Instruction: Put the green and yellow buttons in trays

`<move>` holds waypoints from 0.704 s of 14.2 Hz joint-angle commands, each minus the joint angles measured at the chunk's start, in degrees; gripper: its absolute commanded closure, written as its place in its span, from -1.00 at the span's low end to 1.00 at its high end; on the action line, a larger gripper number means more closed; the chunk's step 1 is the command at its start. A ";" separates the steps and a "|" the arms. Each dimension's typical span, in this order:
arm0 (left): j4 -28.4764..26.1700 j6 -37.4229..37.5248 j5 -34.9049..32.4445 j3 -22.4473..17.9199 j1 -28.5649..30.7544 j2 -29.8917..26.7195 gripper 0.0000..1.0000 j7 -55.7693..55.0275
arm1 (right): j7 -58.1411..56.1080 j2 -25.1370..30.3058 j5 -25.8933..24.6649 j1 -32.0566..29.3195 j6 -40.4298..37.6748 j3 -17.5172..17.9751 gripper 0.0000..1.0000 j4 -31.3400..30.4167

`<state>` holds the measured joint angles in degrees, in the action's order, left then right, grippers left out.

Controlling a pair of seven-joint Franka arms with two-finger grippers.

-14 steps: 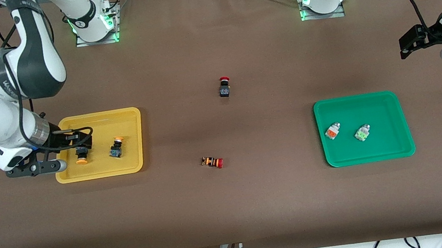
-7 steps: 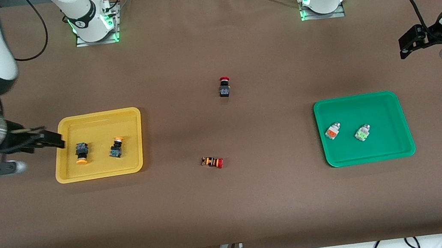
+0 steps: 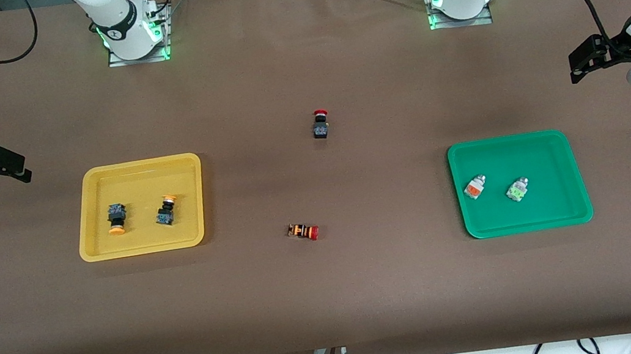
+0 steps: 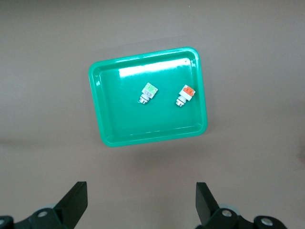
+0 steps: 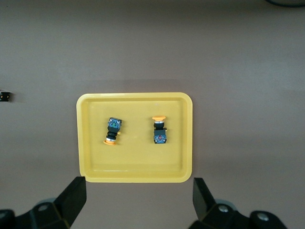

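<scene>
- Two black buttons with orange-yellow caps (image 3: 116, 218) lying in the yellow tray (image 3: 135, 168), apart from each other; sorted by colour, it seems
- Two white buttons (image 3: 475, 188) resting in the green tray (image 3: 511, 143); likely finished
- Right gripper (image 3: 5, 166) spread wide, empty, raised over bare table near the yellow tray
- Left gripper (image 3: 579, 66) equally spread, empty, waiting near the green tray
- Two red-capped switches (image 3: 303, 231) left on the table between the trays; not wanted

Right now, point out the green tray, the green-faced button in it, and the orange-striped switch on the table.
green tray (image 3: 558, 143), front view, bare floor near a corner.
green-faced button (image 3: 516, 191), front view, its green face.
orange-striped switch (image 3: 300, 230), front view, striped body.
</scene>
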<state>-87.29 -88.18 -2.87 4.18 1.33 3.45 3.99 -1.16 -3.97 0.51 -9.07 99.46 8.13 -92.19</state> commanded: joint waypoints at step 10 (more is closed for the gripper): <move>0.45 1.61 0.58 0.39 0.08 -0.46 -1.00 0.05 | -0.07 -3.58 -1.04 0.54 -0.41 1.80 -0.98 5.09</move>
<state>-87.29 -87.66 -2.87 4.53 1.33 3.45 3.99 -1.19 -4.82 0.50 -8.78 99.50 9.55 -89.00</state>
